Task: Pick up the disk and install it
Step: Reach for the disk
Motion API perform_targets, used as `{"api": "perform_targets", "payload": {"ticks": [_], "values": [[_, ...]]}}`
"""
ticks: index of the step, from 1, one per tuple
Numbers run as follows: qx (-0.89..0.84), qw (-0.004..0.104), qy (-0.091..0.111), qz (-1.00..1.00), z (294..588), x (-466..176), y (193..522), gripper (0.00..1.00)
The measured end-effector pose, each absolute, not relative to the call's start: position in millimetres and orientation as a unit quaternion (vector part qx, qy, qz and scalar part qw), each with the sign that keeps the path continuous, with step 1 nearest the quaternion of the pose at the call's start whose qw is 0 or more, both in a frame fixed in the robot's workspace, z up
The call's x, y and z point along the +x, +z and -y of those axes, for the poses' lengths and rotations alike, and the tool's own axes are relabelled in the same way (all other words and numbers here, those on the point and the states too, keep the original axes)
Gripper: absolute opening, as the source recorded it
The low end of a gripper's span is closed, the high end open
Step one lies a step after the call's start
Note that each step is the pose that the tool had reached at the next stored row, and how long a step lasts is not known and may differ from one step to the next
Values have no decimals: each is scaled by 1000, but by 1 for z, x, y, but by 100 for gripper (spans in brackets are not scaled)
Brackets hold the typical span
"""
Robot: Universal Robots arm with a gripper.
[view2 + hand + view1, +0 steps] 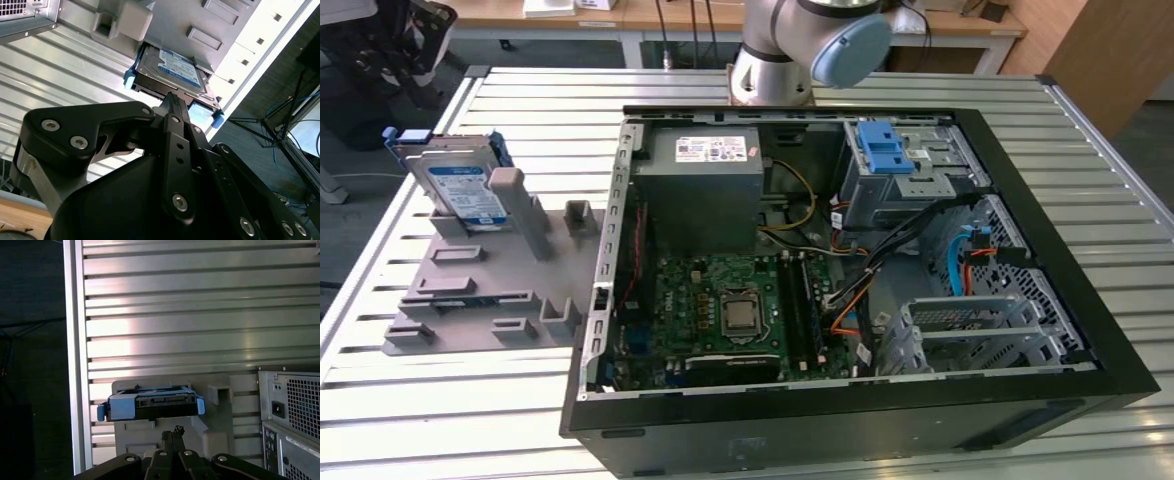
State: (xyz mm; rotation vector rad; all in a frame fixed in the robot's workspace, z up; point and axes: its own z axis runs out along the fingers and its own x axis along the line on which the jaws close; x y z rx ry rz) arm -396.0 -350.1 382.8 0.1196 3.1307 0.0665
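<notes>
On the slatted surface (454, 420), the open computer case (1067, 400) lies just beside the grey holder (467, 290). The disk (464, 190) leans tilted at one end of that holder. The claw (172, 99), closed tight and gripping nothing, hangs apart from the holder, pointed toward the disk's edge. Likely trouble: advancing shut, it would shove the disk. The disk is silver, with a white-and-blue label and a blue frame.

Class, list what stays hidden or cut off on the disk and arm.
1. Exterior view: the disk, lower end behind the grey holder.
2. Second wrist view: the disk's near edge, partly behind the gripper.
3. Exterior view: the arm, cut off by the top edge.
</notes>
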Motion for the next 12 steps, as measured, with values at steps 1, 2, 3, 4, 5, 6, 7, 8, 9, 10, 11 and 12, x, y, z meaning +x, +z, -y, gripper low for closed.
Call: {"api": "perform_targets", "payload": {"ticks": [1,2,3,4,5,6,7,8,9,10,11,12], "values": [[38,4,21,-999,350,-397,383,11],[38,3,21,-999,350,-399,382,11],[38,3,21,-999,350,-401,382,11],[38,3,21,-999,349,-403,382,11],[38,3,21,-999,349,-406,382,11],[38,3,21,-999,349,-410,381,11],[38,3,21,-999,349,-413,381,11],[38,3,21,-999,349,-416,380,11],[38,3,21,-999,349,-419,380,11],[38,3,21,-999,349,-422,379,11],[38,2,21,-999,349,-423,379,11],[38,2,21,-999,349,-424,379,11]]}}
